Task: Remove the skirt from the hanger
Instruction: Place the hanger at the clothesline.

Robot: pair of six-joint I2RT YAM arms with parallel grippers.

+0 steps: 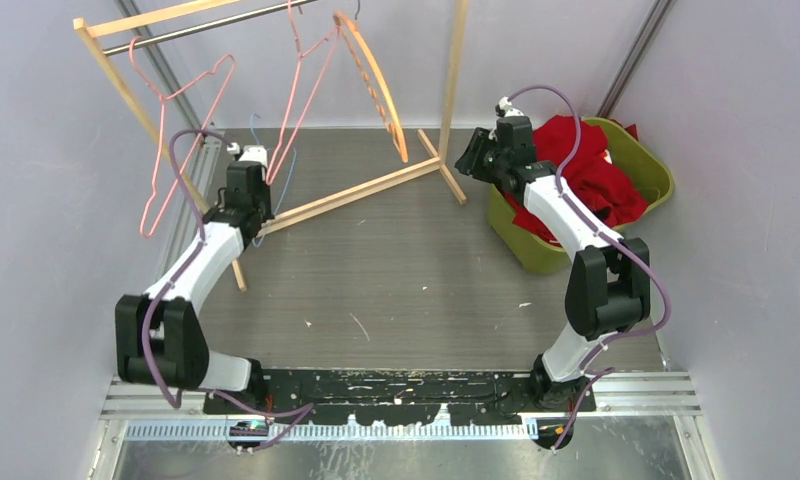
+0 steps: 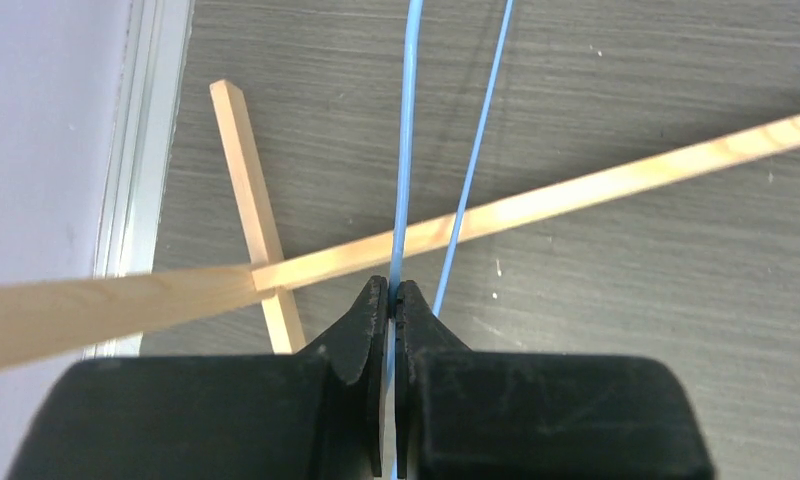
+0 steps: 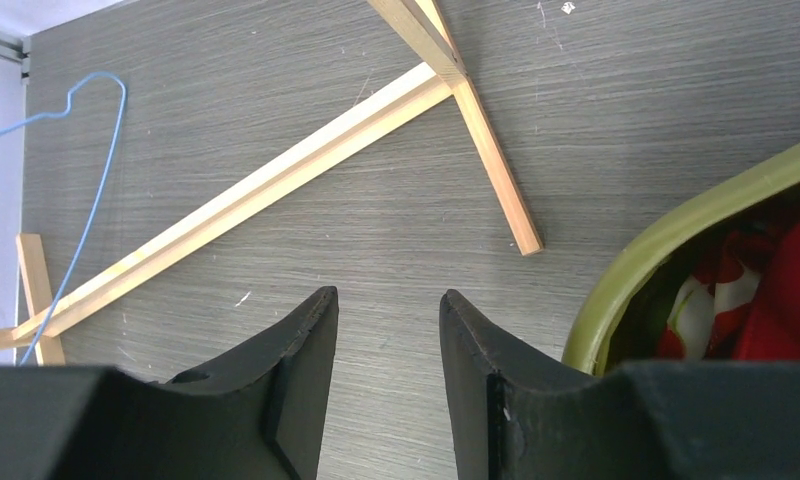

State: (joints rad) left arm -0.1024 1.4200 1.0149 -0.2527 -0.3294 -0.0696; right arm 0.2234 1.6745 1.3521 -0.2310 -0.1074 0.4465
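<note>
The soft red fabric skirt (image 1: 596, 170) lay heaped in the olive-green plastic basket (image 1: 538, 255) at two o'clock, apparently off its hanger. Light and limp, it would likely bunch wherever pinched. The left gripper (image 2: 392, 300) clamped the thin blue wire hanger (image 2: 408, 150); the right gripper (image 3: 386, 330) stood half-open, empty.

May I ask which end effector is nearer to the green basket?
Right: the right end effector hovers open beside the green basket; the left end effector, on the opposite side, clamps the blue hanger.

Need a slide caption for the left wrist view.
Left gripper shut on the blue wire hanger, above the wooden rack's base bars.
</note>
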